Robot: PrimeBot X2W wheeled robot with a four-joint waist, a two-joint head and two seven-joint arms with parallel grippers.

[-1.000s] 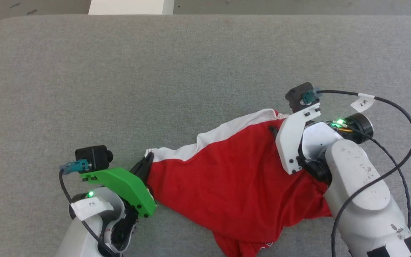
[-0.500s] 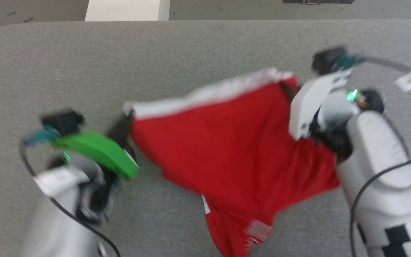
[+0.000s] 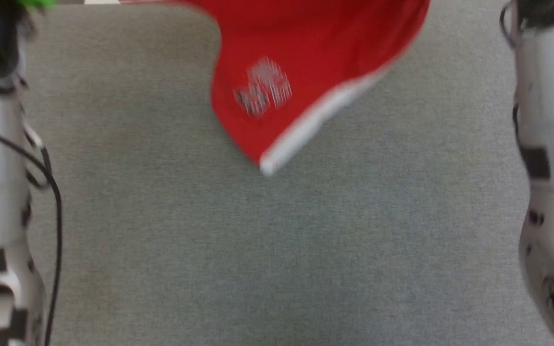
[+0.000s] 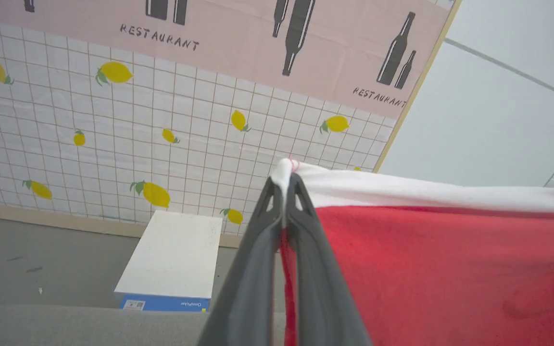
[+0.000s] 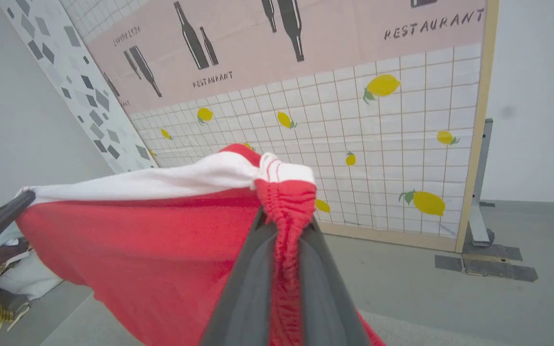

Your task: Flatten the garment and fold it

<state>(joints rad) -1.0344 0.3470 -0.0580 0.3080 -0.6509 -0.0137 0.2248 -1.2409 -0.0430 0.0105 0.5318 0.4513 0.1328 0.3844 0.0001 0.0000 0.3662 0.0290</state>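
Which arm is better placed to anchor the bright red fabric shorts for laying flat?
Right, probably: the right fingers clamp a thick bunch of gathered waistband on the shorts; the left fingers pinch only a thin white-trim corner.

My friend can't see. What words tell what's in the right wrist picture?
The right gripper is shut on the gathered waistband of the red garment, holding it up. The left gripper pinches its far white-trimmed corner. Behind stands a tiled wall with yellow lemons.
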